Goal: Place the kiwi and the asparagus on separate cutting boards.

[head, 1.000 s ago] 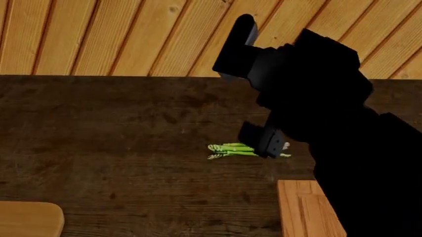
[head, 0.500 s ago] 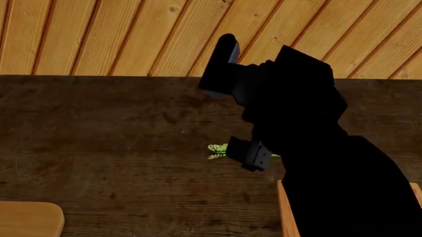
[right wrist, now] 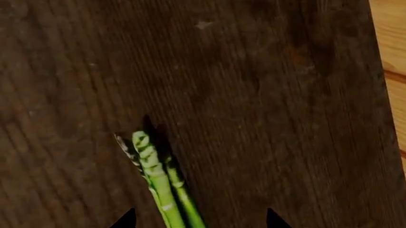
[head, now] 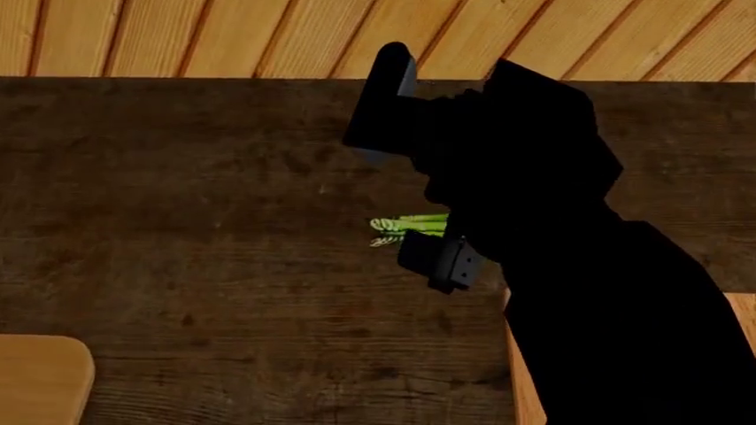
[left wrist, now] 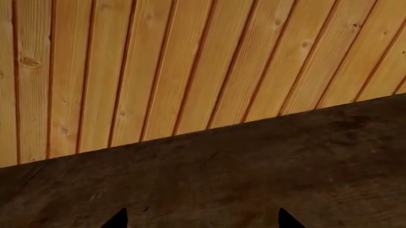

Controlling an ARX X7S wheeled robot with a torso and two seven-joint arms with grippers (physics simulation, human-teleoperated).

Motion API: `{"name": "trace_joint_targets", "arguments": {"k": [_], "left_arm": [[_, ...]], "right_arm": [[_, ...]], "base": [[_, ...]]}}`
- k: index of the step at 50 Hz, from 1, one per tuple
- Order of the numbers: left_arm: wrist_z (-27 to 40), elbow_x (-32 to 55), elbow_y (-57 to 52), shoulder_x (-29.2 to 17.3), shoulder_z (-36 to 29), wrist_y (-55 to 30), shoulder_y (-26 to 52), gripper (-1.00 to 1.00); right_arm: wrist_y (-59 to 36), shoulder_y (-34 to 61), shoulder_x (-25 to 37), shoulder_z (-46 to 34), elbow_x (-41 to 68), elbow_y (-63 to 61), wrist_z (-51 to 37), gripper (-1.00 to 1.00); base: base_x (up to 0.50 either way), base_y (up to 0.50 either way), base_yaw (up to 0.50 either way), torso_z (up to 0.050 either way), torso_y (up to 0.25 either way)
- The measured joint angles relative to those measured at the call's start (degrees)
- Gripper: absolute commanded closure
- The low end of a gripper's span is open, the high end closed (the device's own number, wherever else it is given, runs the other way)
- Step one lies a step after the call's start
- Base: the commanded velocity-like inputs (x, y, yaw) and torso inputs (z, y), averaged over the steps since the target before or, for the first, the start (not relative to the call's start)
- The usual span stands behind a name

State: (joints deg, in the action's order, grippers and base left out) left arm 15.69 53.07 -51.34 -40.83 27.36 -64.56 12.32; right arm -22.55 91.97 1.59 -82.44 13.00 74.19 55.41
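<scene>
The right gripper (right wrist: 198,219) is apart around the asparagus (right wrist: 159,180) on the counter (right wrist: 266,95); it should clamp mid-bundle, then lift

In the head view, the dark tabletop (head: 177,230) lies bare across most of the left of the frame. The asparagus (head: 408,226) lies at mid-frame, its tips poking out left of the right arm's black bulk, which blocks the right half of the frame. A rounded cutting board corner (head: 42,381) sits at lower left, well apart; another board edge (head: 520,390) shows at lower right, beside the arm.
</scene>
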Motion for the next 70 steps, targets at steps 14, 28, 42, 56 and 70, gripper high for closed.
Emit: {"name": "trace_joint_targets", "arguments": {"k": [14, 28, 42, 56, 70], "left_arm": [[1.95, 3.11, -0.62, -0.53, 1.15, -1.68, 1.44, -1.00], [2.90, 5.19, -0.66, -0.83, 1.69, -2.09, 2.28, -1.00], [4.98, 9.69, -0.82, -2.01, 2.99, -3.54, 4.83, -1.00], [6.14, 12.05, -1.20, -2.59, 2.94, -3.88, 5.76, -1.00], [5.85, 12.01, -1.43, -2.55, 3.35, -2.98, 4.15, -1.00]], "right_arm": [[1.05, 0.78, -0.02, 3.65, -2.58, 0.23, -2.35, 1.00], [-23.02, 9.66, 12.64, 9.39, -2.76, -27.09, -3.65, 1.00], [-55.82, 21.14, 35.78, 6.83, 38.84, -66.26, -35.19, 1.00], [-63.15, 30.15, 51.78, -5.64, 89.76, -81.65, -69.55, 1.00], [-64.01, 29.68, 55.70, -11.02, 97.81, -85.19, -75.60, 1.00]], "base": [[0.00, 0.00, 0.00, 0.000, -0.001], [0.00, 0.00, 0.00, 0.000, 0.000], [0.00, 0.00, 0.00, 0.000, 0.000], [0.00, 0.00, 0.00, 0.000, 0.000], [0.00, 0.00, 0.00, 0.000, 0.000]]}}
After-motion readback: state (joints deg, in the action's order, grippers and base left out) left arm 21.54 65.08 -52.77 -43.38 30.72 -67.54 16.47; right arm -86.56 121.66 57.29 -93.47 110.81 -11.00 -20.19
